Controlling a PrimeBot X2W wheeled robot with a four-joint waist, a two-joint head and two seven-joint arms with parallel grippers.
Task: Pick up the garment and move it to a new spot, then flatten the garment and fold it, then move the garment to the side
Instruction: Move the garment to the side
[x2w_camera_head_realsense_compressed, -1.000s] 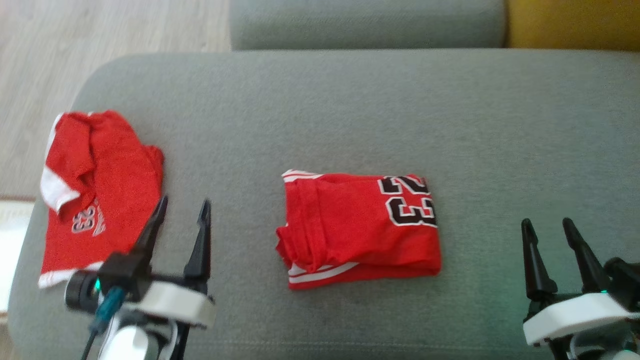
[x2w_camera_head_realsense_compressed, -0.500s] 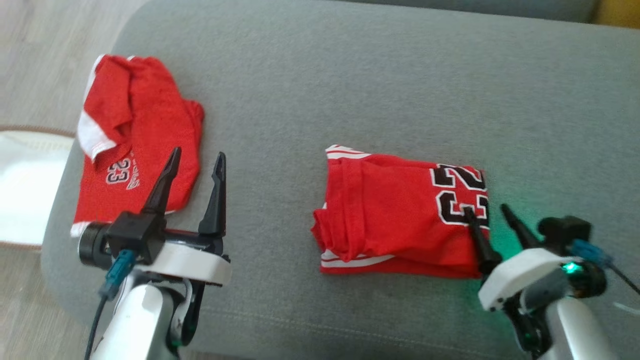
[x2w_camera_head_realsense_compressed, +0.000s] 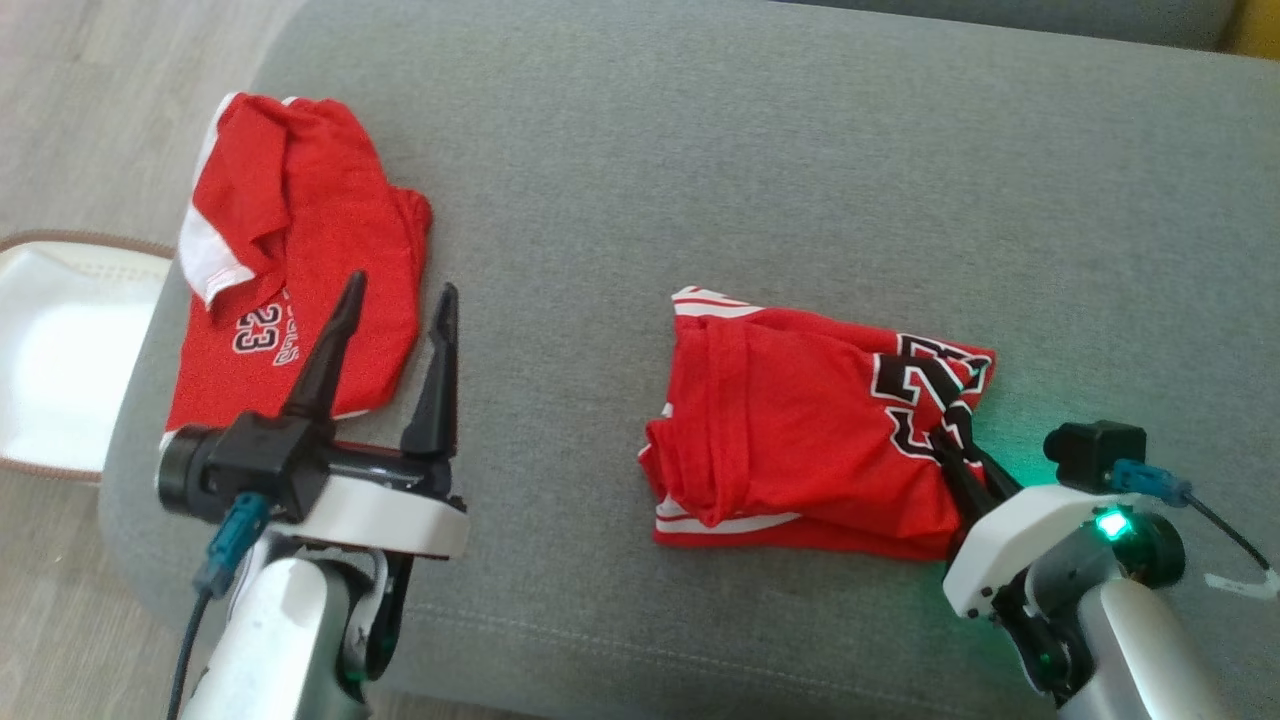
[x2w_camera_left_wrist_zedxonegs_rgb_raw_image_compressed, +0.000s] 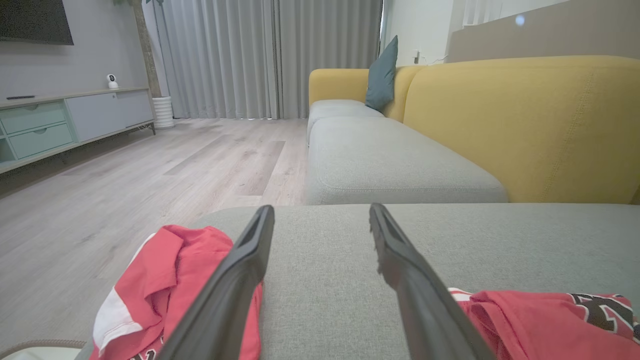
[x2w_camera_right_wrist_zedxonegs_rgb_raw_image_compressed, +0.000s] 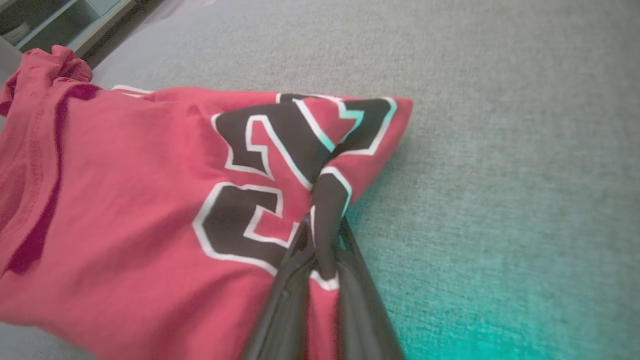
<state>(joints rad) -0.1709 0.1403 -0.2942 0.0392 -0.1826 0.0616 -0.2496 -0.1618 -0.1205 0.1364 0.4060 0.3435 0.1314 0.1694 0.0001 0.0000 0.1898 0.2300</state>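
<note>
Now that your right claw (x2w_camera_head_realsense_compressed: 958, 445) has snapped shut, it pinches the jersey (x2w_camera_head_realsense_compressed: 790, 430) at its numbered right edge, puckering the cloth. The grab looks made, so lifting should come next. Folded, the jersey lies midway along the sofa (x2w_camera_head_realsense_compressed: 700, 150), long axis left-right, numbers rightward. Your left claw (x2w_camera_head_realsense_compressed: 400, 290) hovers spread.

Grey sofa seat (x2w_camera_left_wrist_zedxonegs_rgb_raw_image_compressed: 390, 165) with a yellow backrest (x2w_camera_left_wrist_zedxonegs_rgb_raw_image_compressed: 525, 125) straight past the left jaws, pale wood floor (x2w_camera_left_wrist_zedxonegs_rgb_raw_image_compressed: 150, 165) off their left, grey curtains (x2w_camera_left_wrist_zedxonegs_rgb_raw_image_compressed: 240, 55) beyond.
</note>
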